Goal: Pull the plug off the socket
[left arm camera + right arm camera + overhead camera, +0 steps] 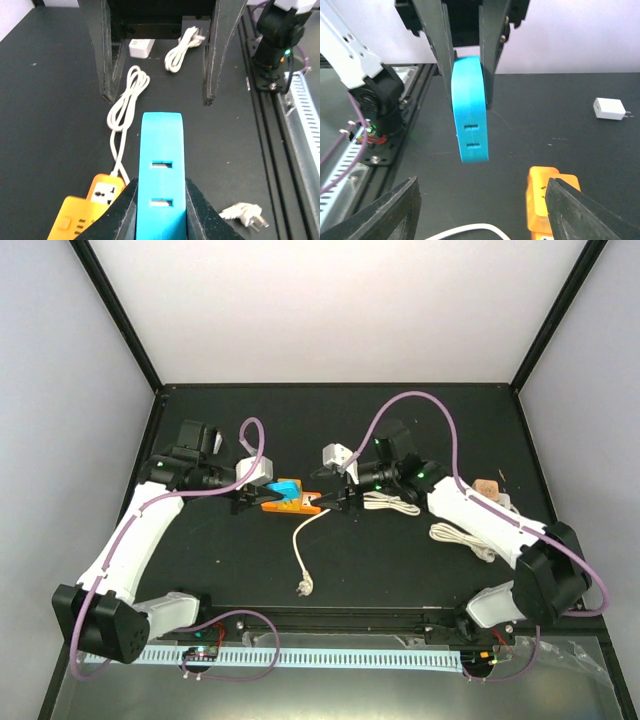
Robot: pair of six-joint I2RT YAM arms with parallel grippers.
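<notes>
Across the dark tabletop [200,560] the left arm [135,540] and right arm [490,520] meet nose to nose near the centre, over the orange socket strip [290,506]. I take the blue plug [286,487] to be the piece already freed. It sits just at the strip's 12 o'clock in the overhead view, clamped tight between my left fingers [122,210]. From the right wrist it looks raised above the tabletop, with no prong seated in the strip. My right fingers [395,212] are spread wide and hold nothing, with the strip's end low at about 4 o'clock in that view, just beside one of them. To do this well, I would close the right fingers on the blue plug to take it over. Then I would open the left fingers to let go of the plug, with no twist or rocking. The loose white plug [303,587] at the strip's 6 o'clock and the cable coils [392,503] at 3 o'clock could snag, so I would go slowly.
</notes>
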